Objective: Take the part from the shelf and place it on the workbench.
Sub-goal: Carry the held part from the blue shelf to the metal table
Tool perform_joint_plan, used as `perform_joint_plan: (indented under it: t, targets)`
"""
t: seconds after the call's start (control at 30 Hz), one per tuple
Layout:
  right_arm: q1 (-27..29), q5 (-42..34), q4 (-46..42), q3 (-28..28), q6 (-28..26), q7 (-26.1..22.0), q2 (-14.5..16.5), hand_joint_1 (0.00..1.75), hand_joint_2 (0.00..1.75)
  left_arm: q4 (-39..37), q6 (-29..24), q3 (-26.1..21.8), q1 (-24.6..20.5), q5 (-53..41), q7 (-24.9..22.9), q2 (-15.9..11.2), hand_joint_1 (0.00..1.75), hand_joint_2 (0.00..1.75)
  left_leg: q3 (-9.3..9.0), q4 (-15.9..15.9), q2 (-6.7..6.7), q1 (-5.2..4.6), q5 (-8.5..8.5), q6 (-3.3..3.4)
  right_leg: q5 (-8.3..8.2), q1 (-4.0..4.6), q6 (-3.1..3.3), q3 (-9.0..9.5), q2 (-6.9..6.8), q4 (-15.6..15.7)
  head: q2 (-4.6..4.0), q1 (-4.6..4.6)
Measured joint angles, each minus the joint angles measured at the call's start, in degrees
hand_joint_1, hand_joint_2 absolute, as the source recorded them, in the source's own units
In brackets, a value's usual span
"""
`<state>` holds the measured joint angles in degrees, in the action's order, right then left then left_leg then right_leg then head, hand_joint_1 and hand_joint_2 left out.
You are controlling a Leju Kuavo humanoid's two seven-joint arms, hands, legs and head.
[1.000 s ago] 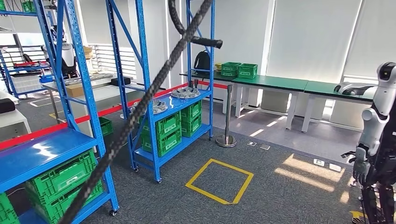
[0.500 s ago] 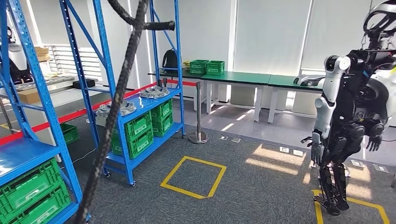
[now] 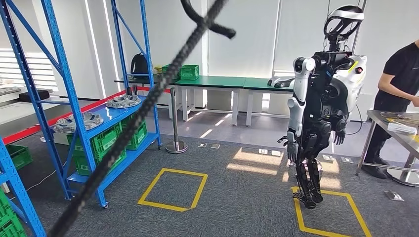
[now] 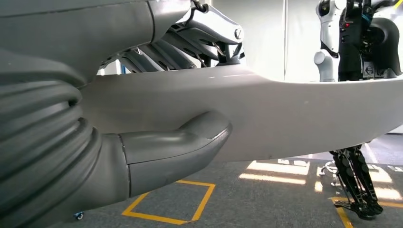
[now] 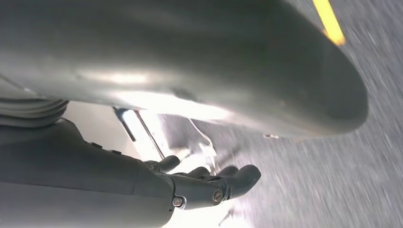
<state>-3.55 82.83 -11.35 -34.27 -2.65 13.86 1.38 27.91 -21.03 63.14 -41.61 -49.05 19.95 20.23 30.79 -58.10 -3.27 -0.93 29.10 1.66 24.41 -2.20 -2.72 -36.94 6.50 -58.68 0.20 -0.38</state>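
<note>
The large smooth grey curved part (image 4: 294, 114) is held in both hands. In the left wrist view it runs as a wide pale band across the picture. The thick grey thumb (image 4: 180, 149) of the left hand (image 4: 157, 95) presses on one face of it, and the darker fingers (image 4: 190, 45) reach over the opposite face, so this hand grips the part. In the right wrist view the same part (image 5: 190, 61) appears as a big rounded grey body just beside the right hand (image 5: 142, 190). The dark fingers (image 5: 237, 178) of the right hand are curled toward the part, but the contact itself is hidden, so I cannot tell if this hand really grips it.

In the head view a tall blue metal shelf rack (image 3: 64, 98) stands on the left. On its blue middle board lie round silver metal parts (image 3: 74, 122), and under them green plastic crates (image 3: 106, 143) are stacked; what is inside the crates is not visible. Two more green crates (image 3: 185, 72) stand on a long green-topped table (image 3: 222, 83) by the white wall.

A thick black braided cable (image 3: 133, 123) crosses the head view diagonally. On the grey carpet there is a yellow tape square (image 3: 173, 190). Another black and white humanoid robot (image 3: 321, 108) stands on a second yellow tape square (image 3: 328, 215). At the right edge, a person in a black shirt (image 3: 398, 89) bends over a steel workbench (image 3: 395, 129).
</note>
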Motion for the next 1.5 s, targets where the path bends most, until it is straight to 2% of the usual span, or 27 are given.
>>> perform_joint_plan:
  t: [0.03, 0.1, 0.17, 0.2, 0.23, 0.3, 0.37, 0.4, 0.47, 0.53, 0.6, 0.67, 0.7, 0.73, 0.77, 0.83, 0.87, 0.93, 1.0, 1.07, 1.13, 1.17, 1.23, 1.27, 1.37, 1.43, 1.5]
  targets:
    - [0.15, 0.08, 0.05, -0.01, 1.08, 0.34, 0.00, 0.00, 0.00, 0.09, 0.12, -0.09, -0.05, -0.09, -0.02, 0.20, 1.75, 1.75, -0.18, 0.47, 0.64, 0.12, -0.43, 0.34, 0.66, 0.12, -0.20, -0.55, -1.34, -0.97, 0.00, 0.09]
    - [0.00, 0.51, 0.09, -0.01, 2.36, 0.93, 0.00, 0.00, 0.00, 0.19, 0.25, -0.28, -0.07, -0.26, -0.15, 0.33, 1.75, 1.75, -0.14, 0.93, 2.24, 0.18, -0.91, 0.72, 3.92, 0.46, -0.42, -3.11, -4.62, -6.38, 0.00, 0.30]
    - [-0.28, 1.26, 0.09, -0.01, 2.81, 1.68, 0.00, 0.00, 0.00, 0.19, 0.29, -0.44, 0.19, -0.59, -0.28, 0.08, 1.75, 1.75, 0.18, 0.73, 3.97, 0.10, -0.89, 0.89, 7.15, 0.51, -0.83, -6.22, -5.72, -13.46, 0.00, 0.39]
    - [-0.26, 1.62, 0.09, -0.01, 2.85, 2.08, -0.01, 0.00, 0.00, 0.18, 0.31, -0.52, 0.39, -0.74, -0.40, -0.06, 1.75, 1.75, 0.36, 0.59, 4.75, 0.09, -0.85, 0.89, 7.53, 0.43, -1.03, -6.81, -5.93, -15.15, 0.00, 0.41]
    - [-0.17, 1.98, 0.09, -0.01, 2.74, 2.46, -0.07, 0.00, 0.00, 0.20, 0.29, -0.66, 0.55, -0.93, -0.60, -0.16, 1.75, 1.75, 0.53, 0.42, 5.42, 0.11, -0.78, 0.83, 6.92, 0.31, -1.21, -6.25, -6.17, -14.65, 0.00, 0.44]
    - [-0.12, 2.61, 0.09, -0.01, 2.34, 2.97, -0.37, 0.00, 0.00, 0.37, 0.25, -1.01, 0.69, -1.31, -1.12, -0.32, 1.75, 1.75, 0.83, -0.25, 6.56, 0.19, -0.42, 0.39, 4.14, 0.03, -1.50, -2.11, -7.55, -7.86, 0.00, 0.49]
    - [-0.37, 3.01, 0.07, 0.00, 2.09, 3.20, -0.70, 0.00, 0.00, 0.65, 0.18, -1.49, 0.71, -1.69, -1.60, -0.58, 1.75, 1.75, 1.22, -1.14, 7.45, -0.06, 0.32, -0.32, 2.50, 0.09, -1.06, 1.31, -9.16, -2.04, 0.01, 0.51]
    - [-0.47, 3.12, 0.06, 0.01, 2.08, 3.23, -0.82, 0.00, 0.00, 0.79, 0.15, -1.70, 0.75, -1.78, -1.72, -0.71, 1.75, 1.75, 1.28, -1.40, 7.81, -0.23, 0.64, -0.62, 2.48, 0.21, -0.61, 1.83, -9.51, -1.09, 0.01, 0.48]
    - [-0.49, 3.19, 0.06, 0.01, 2.25, 3.26, -1.03, 0.00, 0.00, 1.04, 0.09, -2.08, 0.89, -1.90, -1.83, -0.90, 1.75, 1.75, 0.99, -1.46, 8.51, -0.35, 0.94, -1.03, 2.45, 0.34, 0.41, 1.69, -8.62, -1.25, 0.00, 0.35]
    - [-0.41, 3.20, 0.07, 0.01, 2.41, 3.28, -1.12, 0.00, 0.00, 1.35, 0.06, -2.45, 1.08, -2.00, -1.85, -1.01, 1.75, 1.75, 1.17, -2.51, 7.66, -0.09, 1.92, -1.61, 2.16, 0.22, 1.15, 1.55, -7.82, -1.10, 0.01, 0.28]
    - [-0.39, 3.20, 0.07, 0.01, 2.41, 3.25, -1.24, 0.00, 0.00, 1.60, 0.06, -2.86, 1.39, -2.28, -1.92, -1.24, 1.75, 1.75, 3.26, -7.34, 5.25, 0.26, 5.04, -2.23, 1.83, 0.09, 1.74, 1.36, -7.00, -0.99, 0.01, 0.20]
    - [-0.36, 3.21, 0.07, 0.01, 2.26, 3.11, -1.34, 0.00, 0.00, 1.68, 0.06, -3.19, 1.95, -2.76, -2.12, -1.65, 1.75, 1.75, 6.51, -14.64, 3.89, 0.39, 8.43, -2.45, 1.69, 0.17, 1.97, 1.10, -5.90, -0.99, 0.01, 0.13]
    - [-0.31, 3.25, 0.07, 0.02, 2.21, 3.04, -1.34, 0.00, 0.00, 1.69, 0.06, -3.36, 2.28, -3.05, -2.27, -1.85, 1.75, 1.75, 7.54, -16.84, 3.70, 0.41, 8.89, -2.40, 1.64, 0.22, 2.01, 1.02, -5.23, -0.99, 0.01, 0.11]
    - [-0.26, 3.30, 0.07, 0.01, 2.16, 3.01, -1.34, 0.00, 0.00, 1.71, 0.06, -3.55, 2.53, -3.28, -2.41, -2.04, 1.75, 1.75, 7.64, -16.97, 3.55, 0.41, 8.20, -2.25, 1.59, 0.25, 2.00, 0.96, -4.53, -1.01, 0.01, 0.10]
    - [-0.23, 3.36, 0.07, 0.01, 2.17, 2.99, -1.34, 0.00, 0.00, 1.77, 0.06, -3.78, 2.69, -3.50, -2.53, -2.17, 1.75, 1.75, 6.67, -14.81, 3.28, 0.40, 6.48, -2.03, 1.54, 0.25, 1.95, 0.96, -3.81, -1.02, 0.01, 0.07]
    - [-0.25, 3.47, 0.07, 0.00, 2.20, 2.99, -1.33, 0.00, 0.00, 2.00, 0.06, -4.24, 2.75, -3.73, -2.66, -2.32, 1.75, 1.75, 3.09, -7.05, 1.38, 0.40, 2.49, -1.52, 1.36, 0.19, 1.69, 0.95, -2.50, -1.03, 0.01, 0.01]
    - [-0.32, 3.49, 0.07, 0.00, 2.26, 2.99, -1.32, 0.00, 0.00, 2.13, 0.05, -4.45, 2.74, -3.82, -2.68, -2.37, 1.75, 1.75, 1.73, -3.95, 0.38, 0.38, 1.33, -1.38, 1.20, 0.13, 1.42, 0.83, -1.88, -1.01, 0.01, -0.03]
    - [-0.32, 3.53, 0.07, 0.00, 2.44, 3.01, -1.31, 0.00, 0.00, 2.31, 0.04, -4.81, 2.75, -4.10, -2.71, -2.43, 1.75, 1.75, 0.74, -1.57, -0.61, 0.09, 0.87, -1.15, 0.72, -0.12, 0.63, 0.47, -0.81, -0.75, 0.01, -0.04]
    - [-0.04, 3.53, 0.08, 0.01, 3.04, 3.05, -1.26, 0.00, 0.00, 2.62, 0.05, -5.12, 2.77, -4.50, -2.73, -2.36, 1.75, 1.75, 0.53, -0.87, 0.39, -0.08, 0.21, -0.63, 0.23, -0.44, -0.21, 0.23, -0.16, -0.31, 0.01, -0.03]
    - [0.21, 3.36, 0.09, 0.00, 4.24, 3.16, -1.21, 0.00, 0.00, 2.98, 0.09, -5.49, 2.72, -4.85, -2.62, -2.16, 1.75, 1.75, 0.27, 0.22, 1.56, 0.12, -0.62, 0.12, 1.38, -0.18, -0.54, -0.78, -2.07, -1.98, 0.01, 0.11]
    - [0.12, 3.15, 0.09, -0.01, 5.32, 3.27, -1.23, 0.00, 0.00, 3.12, 0.20, -5.81, 2.77, -5.09, -2.42, -2.08, 1.75, 1.75, 0.38, 0.63, 2.98, 0.16, -1.00, 0.57, 4.88, 0.32, -0.62, -3.79, -4.91, -8.37, 0.01, 0.35]
    - [0.06, 3.08, 0.09, -0.01, 5.64, 3.29, -1.25, 0.00, 0.00, 3.13, 0.26, -5.90, 2.88, -5.13, -2.36, -2.14, 1.75, 1.75, 0.57, 0.53, 3.77, 0.11, -1.02, 0.67, 6.58, 0.41, -0.73, -5.51, -5.55, -12.22, 0.01, 0.43]
    - [0.18, 3.05, 0.09, -0.01, 6.00, 3.31, -1.27, 0.00, 0.00, 3.12, 0.37, -5.94, 3.13, -5.15, -2.30, -2.26, 1.75, 1.75, 0.93, 0.25, 5.27, 0.07, -0.96, 0.69, 7.42, 0.42, -0.89, -6.68, -6.02, -15.62, 0.01, 0.47]
    - [0.27, 3.04, 0.09, -0.01, 6.14, 3.33, -1.31, 0.00, 0.00, 3.13, 0.39, -5.96, 3.20, -5.16, -2.30, -2.27, 1.75, 1.75, 1.08, 0.07, 5.93, 0.08, -0.90, 0.64, 6.40, 0.39, -0.95, -5.50, -6.31, -13.97, 0.01, 0.49]
    - [0.13, 3.06, 0.07, -0.01, 7.40, 3.72, -1.45, 0.00, 0.00, 3.17, 0.49, -6.26, 3.23, -5.50, -2.24, -2.25, 1.75, 1.75, 1.37, -0.83, 7.68, -0.12, -0.27, -0.02, 2.78, 0.50, -0.64, 1.12, -8.83, -3.13, 0.00, 0.54]
    - [0.00, 3.26, 0.08, -0.01, 9.81, 4.56, -1.46, 0.00, 0.00, 3.18, 0.64, -6.69, 3.21, -5.93, -2.04, -2.19, 1.75, 1.75, 1.37, -1.18, 8.51, -0.41, 0.13, -0.55, 2.56, 0.80, 0.18, 2.34, -9.36, -0.81, 0.01, 0.45]
    - [0.16, 3.79, 0.09, -0.01, 13.19, 5.53, -1.46, 0.00, 0.00, 3.20, 0.78, -7.01, 3.21, -6.28, -1.77, -1.96, 1.75, 1.75, 1.29, -1.21, 9.04, -0.39, 0.32, -0.98, 2.28, 0.79, 0.91, 2.19, -8.34, -0.70, 0.01, 0.38]
